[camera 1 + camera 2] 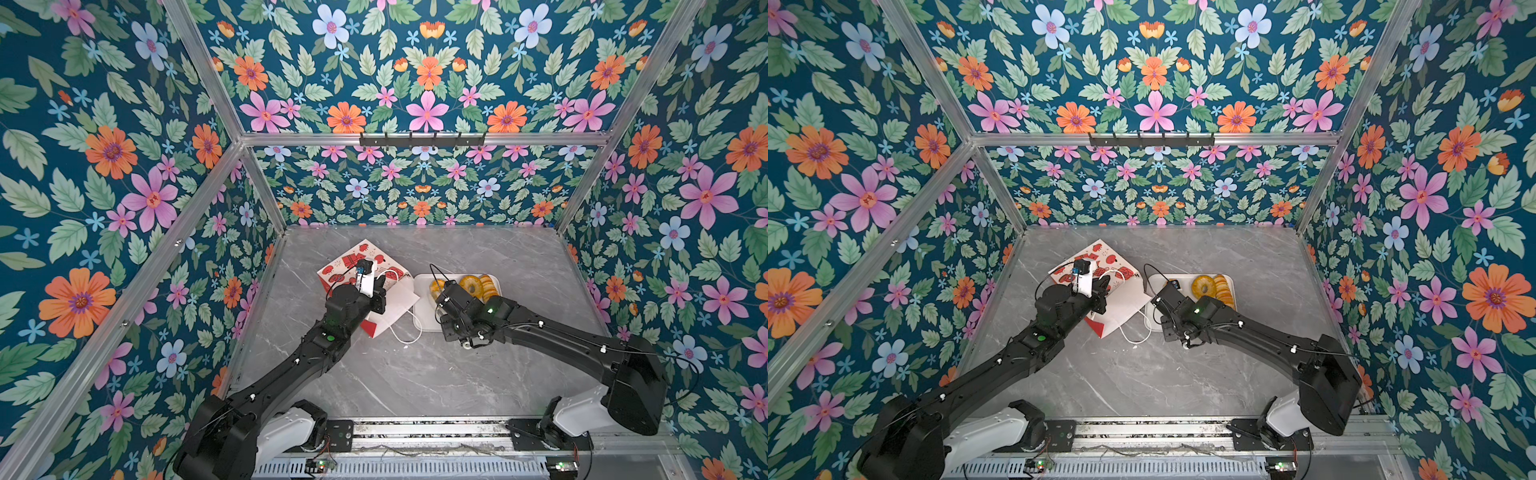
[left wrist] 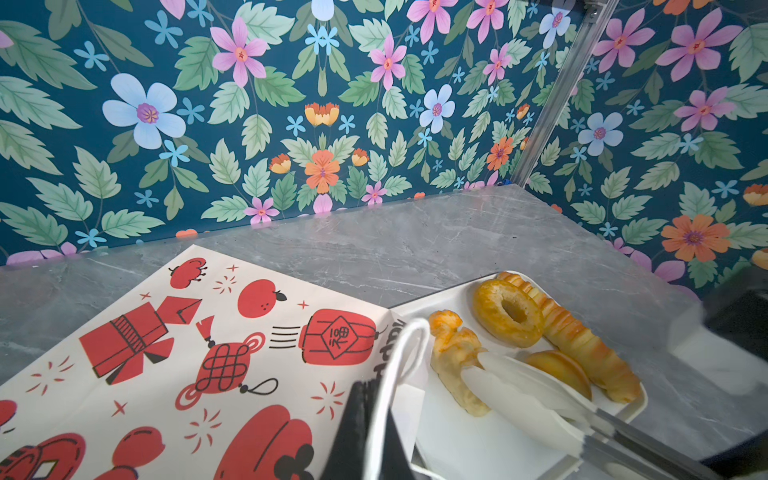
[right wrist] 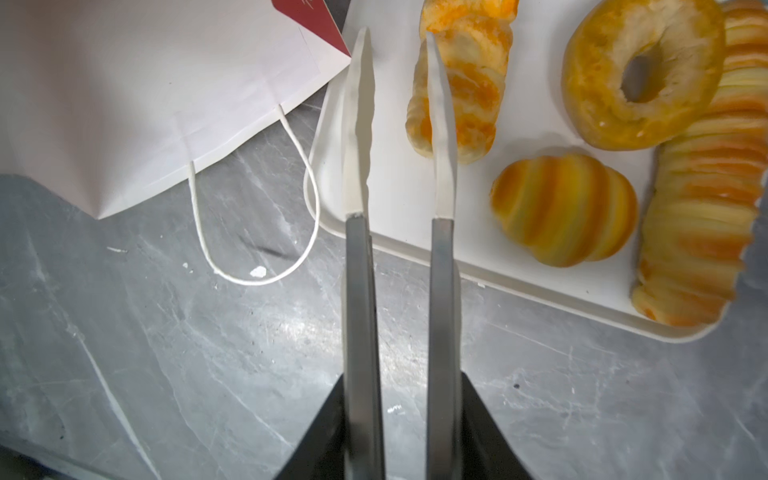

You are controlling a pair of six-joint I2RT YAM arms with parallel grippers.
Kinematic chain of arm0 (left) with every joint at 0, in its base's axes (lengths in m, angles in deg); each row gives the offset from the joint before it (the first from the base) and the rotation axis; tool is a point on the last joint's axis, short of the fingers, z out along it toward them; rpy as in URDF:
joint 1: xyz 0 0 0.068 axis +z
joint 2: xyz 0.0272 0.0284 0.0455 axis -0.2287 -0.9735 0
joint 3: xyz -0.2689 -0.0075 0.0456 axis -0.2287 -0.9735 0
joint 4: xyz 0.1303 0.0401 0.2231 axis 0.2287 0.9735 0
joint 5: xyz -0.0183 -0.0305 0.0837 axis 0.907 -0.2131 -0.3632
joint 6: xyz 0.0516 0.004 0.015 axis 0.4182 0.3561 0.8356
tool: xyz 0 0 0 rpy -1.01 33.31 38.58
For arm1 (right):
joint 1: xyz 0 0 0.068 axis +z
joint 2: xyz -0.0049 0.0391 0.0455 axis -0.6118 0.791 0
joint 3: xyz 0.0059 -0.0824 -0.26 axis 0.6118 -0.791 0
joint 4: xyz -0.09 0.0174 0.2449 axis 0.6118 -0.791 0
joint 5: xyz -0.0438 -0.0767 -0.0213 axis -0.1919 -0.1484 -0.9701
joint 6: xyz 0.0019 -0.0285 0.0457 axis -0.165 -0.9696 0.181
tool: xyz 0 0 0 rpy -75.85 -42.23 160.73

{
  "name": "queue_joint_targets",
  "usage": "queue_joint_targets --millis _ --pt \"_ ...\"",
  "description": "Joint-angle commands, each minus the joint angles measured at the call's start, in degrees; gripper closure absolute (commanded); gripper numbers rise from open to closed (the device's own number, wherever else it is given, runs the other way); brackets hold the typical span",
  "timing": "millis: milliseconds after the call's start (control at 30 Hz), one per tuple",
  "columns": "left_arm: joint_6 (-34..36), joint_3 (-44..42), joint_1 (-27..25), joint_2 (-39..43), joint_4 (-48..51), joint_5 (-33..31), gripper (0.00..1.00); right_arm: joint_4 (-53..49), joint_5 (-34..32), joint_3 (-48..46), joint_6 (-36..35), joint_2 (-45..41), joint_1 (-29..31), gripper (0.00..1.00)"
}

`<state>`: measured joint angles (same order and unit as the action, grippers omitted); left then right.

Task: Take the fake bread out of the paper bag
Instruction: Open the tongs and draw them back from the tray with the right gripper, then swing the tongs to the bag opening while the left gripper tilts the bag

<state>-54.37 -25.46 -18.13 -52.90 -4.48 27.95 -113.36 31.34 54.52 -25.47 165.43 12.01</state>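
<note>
The paper bag (image 1: 376,259) lies flat on the table, its white mouth toward the tray. My left gripper (image 2: 370,419) is shut on its white cord handle (image 2: 409,336). On the white tray (image 3: 399,199) rest several pieces of fake bread: a short twisted roll (image 3: 469,83), a ring donut (image 3: 598,108), a ridged bun (image 3: 565,210) and a long twisted stick (image 3: 702,216). My right gripper (image 3: 402,399) is shut on metal tongs (image 3: 442,291). The tongs' white tips stand apart over the tray's near-left corner with nothing between them. One tip overlaps the roll's side in the right wrist view.
The bag's second cord handle (image 3: 249,278) loops loose on the grey marble table (image 1: 415,374), between bag and tray. Floral walls with aluminium posts close in the back and both sides. The right arm (image 1: 540,332) reaches in from the front right.
</note>
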Motion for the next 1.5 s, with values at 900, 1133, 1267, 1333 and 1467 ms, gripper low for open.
queue_joint_targets --millis 900,1133,1267,1333,1467 --pt "1.1 1.6 0.3 0.3 0.4 -0.4 1.0 14.2 10.1 -7.1 -1.6 -6.3 -6.1 0.65" --pt "2.3 4.2 0.3 -1.1 1.1 0.0 1.0 10.9 11.6 -8.6 -2.2 -13.2 -0.2 0.64" --pt "3.0 5.5 0.4 -1.5 1.9 0.4 1.0 14.7 14.9 -9.0 -0.8 -12.2 3.6 0.64" --pt "3.1 6.1 0.4 -1.7 2.2 0.7 1.0 18.6 16.9 -9.5 0.1 -10.5 3.7 0.64" --pt "3.2 7.8 0.4 -2.3 3.8 1.2 1.0 25.0 17.5 -7.7 -0.9 -5.0 3.7 0.64"
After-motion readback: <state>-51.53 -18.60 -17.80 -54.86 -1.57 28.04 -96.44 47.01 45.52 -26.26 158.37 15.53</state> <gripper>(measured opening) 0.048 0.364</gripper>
